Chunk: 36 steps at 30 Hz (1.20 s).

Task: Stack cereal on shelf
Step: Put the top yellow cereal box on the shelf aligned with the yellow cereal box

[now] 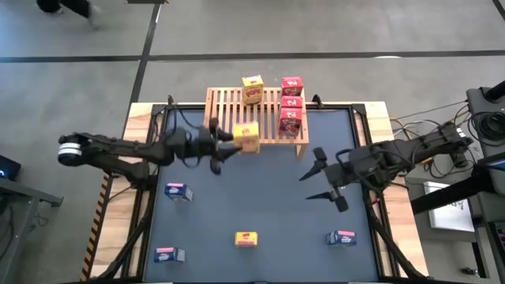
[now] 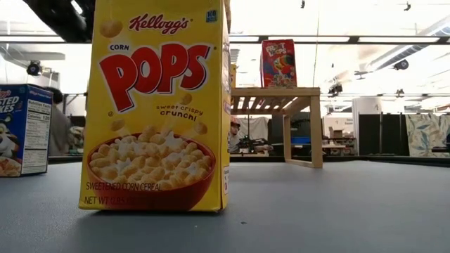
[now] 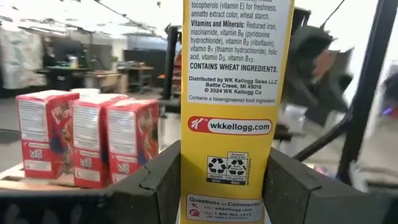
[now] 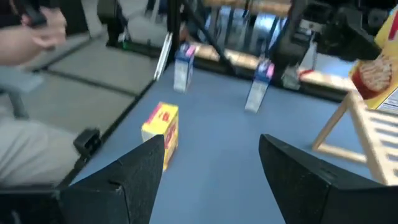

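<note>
Here the left gripper (image 1: pixel 233 140) clamps a yellow cereal box (image 1: pixel 247 137) at the shelf's (image 1: pixel 229 106) front edge, while the right gripper (image 1: pixel 322 180) hangs wide, empty, over the tabletop (image 1: pixel 260 197).

A yellow cereal box (image 3: pixel 233 106) stands clamped between the left pincer (image 3: pixel 225 186) fingers at frame centre; three red boxes (image 3: pixel 87 140) stand lower left.

Glossy printed cardboard is gleaming on the yellow box (image 2: pixel 158 105). The shelf (image 1: pixel 237 102) is showing pale bare wood; the table (image 2: pixel 337 211) is looking matt.
</note>
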### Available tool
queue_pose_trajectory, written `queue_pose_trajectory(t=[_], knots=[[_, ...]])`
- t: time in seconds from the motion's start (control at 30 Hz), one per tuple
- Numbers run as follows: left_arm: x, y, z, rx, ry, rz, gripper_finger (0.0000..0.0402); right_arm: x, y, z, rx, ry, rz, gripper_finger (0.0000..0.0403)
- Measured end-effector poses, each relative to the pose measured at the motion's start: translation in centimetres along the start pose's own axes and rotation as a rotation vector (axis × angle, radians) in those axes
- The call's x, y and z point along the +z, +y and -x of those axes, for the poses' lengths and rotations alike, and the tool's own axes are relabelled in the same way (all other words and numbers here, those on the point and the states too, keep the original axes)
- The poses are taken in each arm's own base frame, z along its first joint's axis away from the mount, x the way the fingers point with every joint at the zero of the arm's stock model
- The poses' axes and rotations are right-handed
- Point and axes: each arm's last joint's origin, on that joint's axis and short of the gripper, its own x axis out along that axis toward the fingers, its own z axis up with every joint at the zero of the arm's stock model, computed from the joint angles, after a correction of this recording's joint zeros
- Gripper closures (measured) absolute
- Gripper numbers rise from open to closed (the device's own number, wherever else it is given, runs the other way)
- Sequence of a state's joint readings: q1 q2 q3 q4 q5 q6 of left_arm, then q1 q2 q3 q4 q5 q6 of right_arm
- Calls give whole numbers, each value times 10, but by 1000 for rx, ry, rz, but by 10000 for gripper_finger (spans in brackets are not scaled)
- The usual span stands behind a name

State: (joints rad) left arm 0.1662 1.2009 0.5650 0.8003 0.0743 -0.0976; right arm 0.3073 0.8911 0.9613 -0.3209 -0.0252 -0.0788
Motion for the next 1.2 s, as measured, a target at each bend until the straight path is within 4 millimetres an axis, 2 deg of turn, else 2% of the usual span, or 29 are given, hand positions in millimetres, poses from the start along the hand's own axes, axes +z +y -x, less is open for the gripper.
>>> queue_pose_trajectory(t=[0.1, 0.2, 0.33, 0.63, 0.73, 0.93, 1.2], knots=[[1, 31, 0, -43, -10, 62, 239, -13, 5, 3, 12, -85, 8, 154], [3, 58, -1, -4, -36, 112, 239, -26, 9, 3, 30, -128, 33, 154], [-3, 81, -10, 17, -30, 132, 239, -39, 12, 0, 34, -123, 43, 154], [-32, 110, -33, 9, 55, 98, 239, -47, 12, -3, 34, -100, 66, 156], [-40, 116, -30, -26, 41, 83, 239, -48, 14, -3, 42, -99, 62, 156], [-53, 131, -19, 25, 39, 99, 239, -49, 20, -5, 74, -85, 71, 156], [-52, 136, -15, 45, 37, 41, 239, -50, 19, -10, 19, -75, 95, 158]])
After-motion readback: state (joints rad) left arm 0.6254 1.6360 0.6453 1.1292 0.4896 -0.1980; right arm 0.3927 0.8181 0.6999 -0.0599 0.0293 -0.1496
